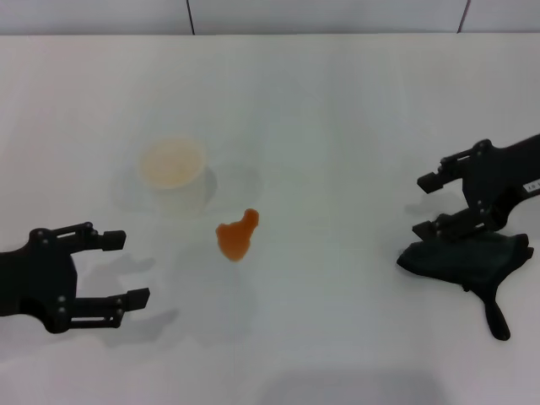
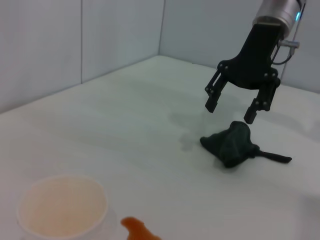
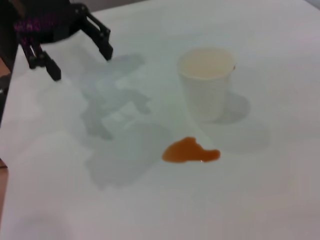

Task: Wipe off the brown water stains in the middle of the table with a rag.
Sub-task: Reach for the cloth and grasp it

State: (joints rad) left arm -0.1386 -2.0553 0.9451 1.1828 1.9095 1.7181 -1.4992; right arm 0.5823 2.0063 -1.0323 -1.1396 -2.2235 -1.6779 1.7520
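Rag (image 1: pixel 467 260), a black lump with a tail strip, lies on the white table (image 1: pixel 337 101) well right of the brown water stains (image 1: pixel 237 235). Just above the rag hangs the right gripper (image 1: pixel 429 205), fingers spread and empty. Left gripper (image 1: pixel 128 268) sits spread left of the stain, a paper cup (image 1: pixel 175 173) behind it.

Stain (image 1: pixel 237 236) mid-table (image 1: pixel 337 110), cup (image 1: pixel 175 171) behind-left, rag (image 1: pixel 464 260) far right

Black two-fingered right gripper (image 2: pixel 233 111) on a silver wrist with a cable.
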